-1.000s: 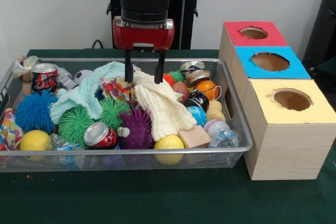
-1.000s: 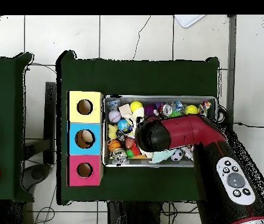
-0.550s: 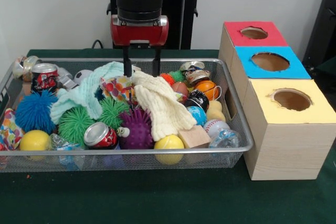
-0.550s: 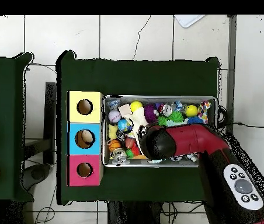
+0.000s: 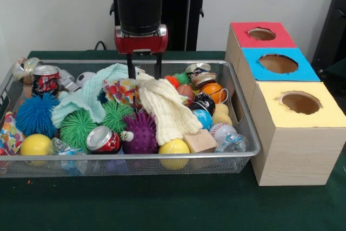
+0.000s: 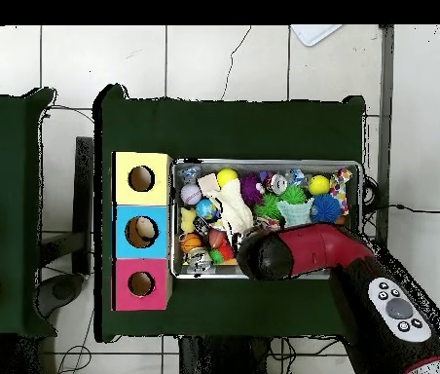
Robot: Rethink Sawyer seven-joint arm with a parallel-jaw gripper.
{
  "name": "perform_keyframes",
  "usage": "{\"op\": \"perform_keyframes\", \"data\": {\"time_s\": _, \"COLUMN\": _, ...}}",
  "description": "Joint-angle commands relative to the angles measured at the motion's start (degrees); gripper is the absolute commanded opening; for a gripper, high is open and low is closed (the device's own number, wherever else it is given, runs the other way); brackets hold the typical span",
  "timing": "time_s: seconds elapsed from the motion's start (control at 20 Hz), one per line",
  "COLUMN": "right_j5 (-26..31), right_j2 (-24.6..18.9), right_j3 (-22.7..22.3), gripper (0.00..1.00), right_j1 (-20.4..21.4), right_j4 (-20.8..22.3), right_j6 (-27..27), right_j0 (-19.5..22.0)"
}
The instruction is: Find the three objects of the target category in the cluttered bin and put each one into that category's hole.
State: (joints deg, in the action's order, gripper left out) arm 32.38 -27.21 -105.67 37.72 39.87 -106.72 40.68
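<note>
You've got a silver wire bin [image 5: 246, 133] and a cream knit cloth [image 5: 165, 106]. Your boxes run red [image 5: 259, 35], blue [image 5: 278, 63], yellow [image 5: 303, 104]; spiky balls are purple [image 5: 141, 132], green [image 5: 77, 128], blue [image 5: 35, 114].

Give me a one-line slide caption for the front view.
Open gripper poised over cream knit cloth in a cluttered wire bin, three-hole sorting box alongside.

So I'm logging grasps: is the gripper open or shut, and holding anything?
Open and empty: the gripper shows two separated fingers with nothing between them.

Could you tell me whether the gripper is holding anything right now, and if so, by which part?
Nothing is held. The gripper is open and empty above the far side of the wire bin, its fingertips just above the cream knitted cloth.
</note>
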Motion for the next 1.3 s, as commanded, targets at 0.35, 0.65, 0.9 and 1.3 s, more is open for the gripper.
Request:
{"op": "perform_keyframes", "data": {"time_s": 0.35, "right_j5": -7.4, "right_j2": 0.8, "right_j3": 0.7, "gripper": 1.0, "right_j1": -12.1, "right_j4": 9.2, "right_j6": 2.3, "right_j0": -2.4}}
{"op": "perform_keyframes", "data": {"time_s": 0.65, "right_j5": -12.6, "right_j2": 4.3, "right_j3": 4.5, "gripper": 1.0, "right_j1": -15.8, "right_j4": 12.6, "right_j6": -2.1, "right_j0": -5.7}}
{"op": "perform_keyframes", "data": {"time_s": 0.9, "right_j5": -16.4, "right_j2": 8.0, "right_j3": 6.5, "gripper": 1.0, "right_j1": -16.4, "right_j4": 13.7, "right_j6": -4.2, "right_j0": -8.6}}
{"op": "perform_keyframes", "data": {"time_s": 1.3, "right_j5": -16.5, "right_j2": 9.9, "right_j3": 6.9, "gripper": 0.0, "right_j1": -15.4, "right_j4": 11.2, "right_j6": -2.9, "right_j0": -10.6}}
